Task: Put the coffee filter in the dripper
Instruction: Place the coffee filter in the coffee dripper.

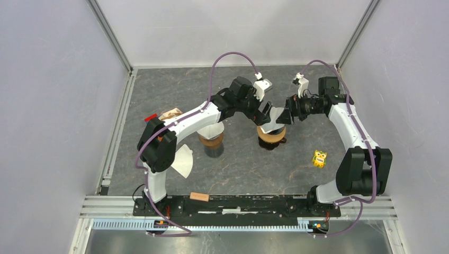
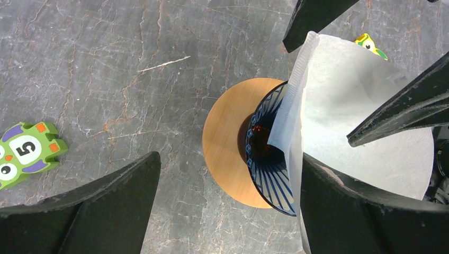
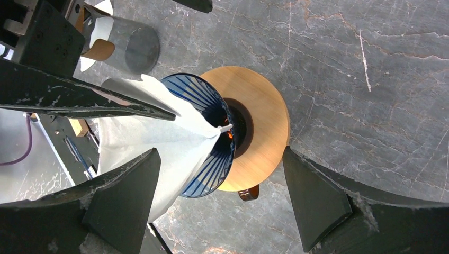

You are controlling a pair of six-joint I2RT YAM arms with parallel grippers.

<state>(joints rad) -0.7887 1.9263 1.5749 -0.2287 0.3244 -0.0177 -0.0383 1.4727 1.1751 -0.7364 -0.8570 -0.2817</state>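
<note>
The white paper coffee filter [image 2: 365, 132] stands tilted with its tip down in the blue-striped dripper [image 2: 267, 164]. The dripper sits on a round wooden base [image 2: 225, 143]. My left gripper [image 2: 227, 209] is open above the dripper, and the filter's seam rests against its right finger [image 2: 360, 211]. My right gripper [image 3: 219, 196] is open too, straddling the filter [image 3: 159, 140] and the dripper [image 3: 212, 159]; its left finger [image 3: 122, 198] touches the paper. From above, both grippers [image 1: 266, 116] [image 1: 284, 116] meet over the filter [image 1: 272, 126].
A glass holder with a wooden ring on top stands left of the dripper, under the left arm. A stack of white filters [image 1: 182, 161] lies at the near left. Also on the table are a yellow toy [image 1: 319, 158], a green number toy [image 2: 26, 153] and a wooden block [image 1: 199, 197].
</note>
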